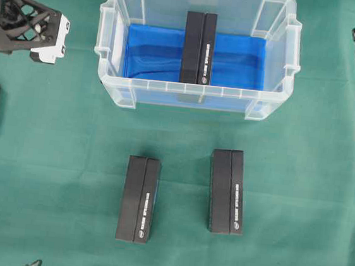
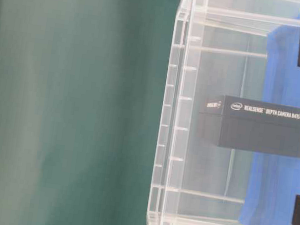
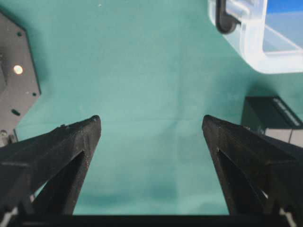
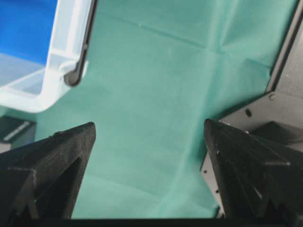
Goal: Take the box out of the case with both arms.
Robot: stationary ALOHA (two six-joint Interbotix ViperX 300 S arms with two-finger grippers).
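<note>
Case loaded, both arms parked wide, nothing gripped.

Green cloth tabletop (image 1: 48, 157), soft and faintly creased, carries the clear rectangular plastic case (image 1: 112, 91) with thick rim, moulded corner handles and glossy blue sheet on its floor. One matte black rectangular cardboard box (image 1: 198, 48) sits inside near the middle, on its long edge; likely leaves room either side for a two-arm pinch. Two matching black boxes (image 1: 139, 199) (image 1: 226, 191) lie outside on the cloth, well apart from it. Left gripper (image 3: 151, 127) and right gripper (image 4: 149, 130), black lattice fingers, spread wide and empty over bare cloth beside the case.
</note>
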